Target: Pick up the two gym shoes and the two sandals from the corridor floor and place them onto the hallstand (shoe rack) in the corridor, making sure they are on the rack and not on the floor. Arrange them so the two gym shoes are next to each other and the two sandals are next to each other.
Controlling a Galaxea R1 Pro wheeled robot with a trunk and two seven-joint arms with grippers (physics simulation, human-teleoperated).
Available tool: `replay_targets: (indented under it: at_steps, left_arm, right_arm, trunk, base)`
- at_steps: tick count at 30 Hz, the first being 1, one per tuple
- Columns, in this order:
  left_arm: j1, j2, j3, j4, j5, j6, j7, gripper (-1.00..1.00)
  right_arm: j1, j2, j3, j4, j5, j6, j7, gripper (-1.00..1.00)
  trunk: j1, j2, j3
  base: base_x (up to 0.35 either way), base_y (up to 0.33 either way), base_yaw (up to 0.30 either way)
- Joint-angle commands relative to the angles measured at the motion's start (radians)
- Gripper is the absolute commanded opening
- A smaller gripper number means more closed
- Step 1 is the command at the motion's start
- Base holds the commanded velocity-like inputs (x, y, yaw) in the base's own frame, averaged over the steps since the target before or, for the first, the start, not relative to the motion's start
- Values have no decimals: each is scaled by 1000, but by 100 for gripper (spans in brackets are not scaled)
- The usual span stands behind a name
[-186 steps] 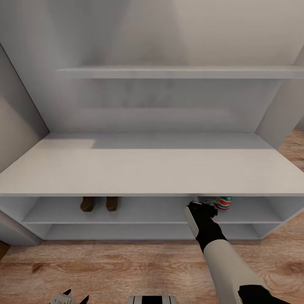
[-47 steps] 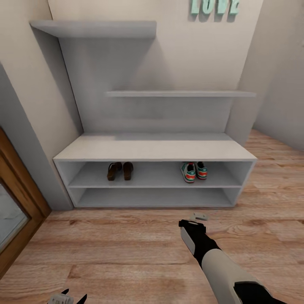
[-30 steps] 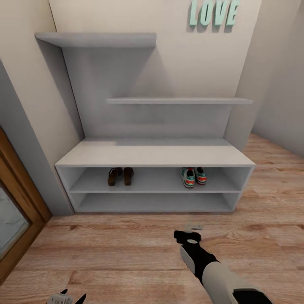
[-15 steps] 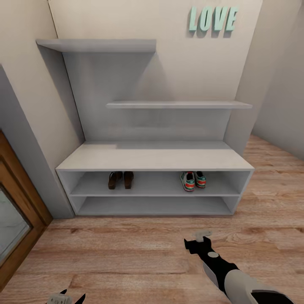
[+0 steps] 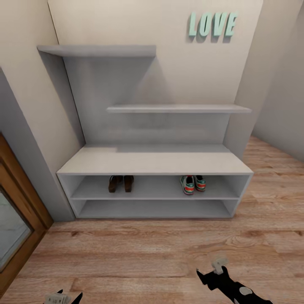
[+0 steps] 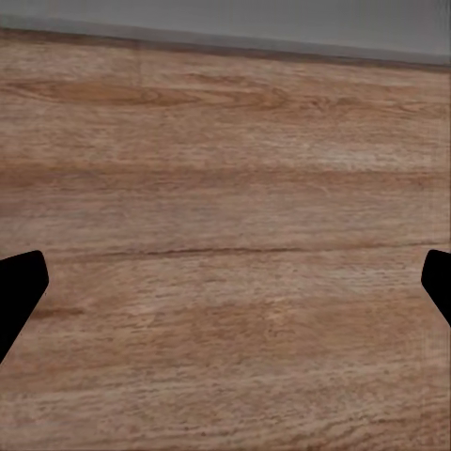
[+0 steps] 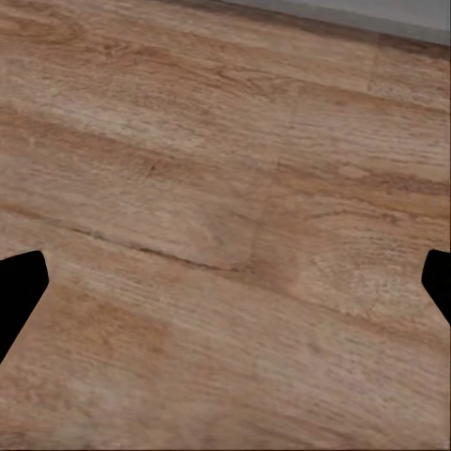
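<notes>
Our left gripper (image 5: 65,295) hangs spread and empty. Ahead on the hallstand (image 5: 154,161), its upper shelf holds two sandals (image 5: 120,183) side by side, then two gym shoes (image 5: 193,184). Right gripper (image 5: 213,274) is likewise spread, empty. We judge the task complete.

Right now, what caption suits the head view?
Sandals and gym shoes paired on the hallstand's upper shelf.

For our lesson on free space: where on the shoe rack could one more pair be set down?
Upper shelf: a bare stretch between the sandals and the gym shoes, plus short gaps at both ends. The lower shelf and the bench top look bare. Nowhere is crowded.
</notes>
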Motion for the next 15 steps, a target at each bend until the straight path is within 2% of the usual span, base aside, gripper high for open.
replay_targets:
  at_steps: [1,8,15]
  left_arm:
    - [-1,-1,9,1,-8,-4,-1,100]
    - [-1,-2,31,9,-8,-7,31,100]
    - [-1,-1,44,43,-7,-11,42,100]
  right_arm:
    - [11,-1,-5,1,8,-13,4,100]
    - [85,-4,-5,1,8,-76,12,100]
    - [137,-4,-5,9,7,-101,14,100]
  trunk:
    - [-4,7,2]
    - [-31,56,24]
    - [-58,105,46]
  base:
    - [0,0,0]
    - [0,0,0]
    - [0,0,0]
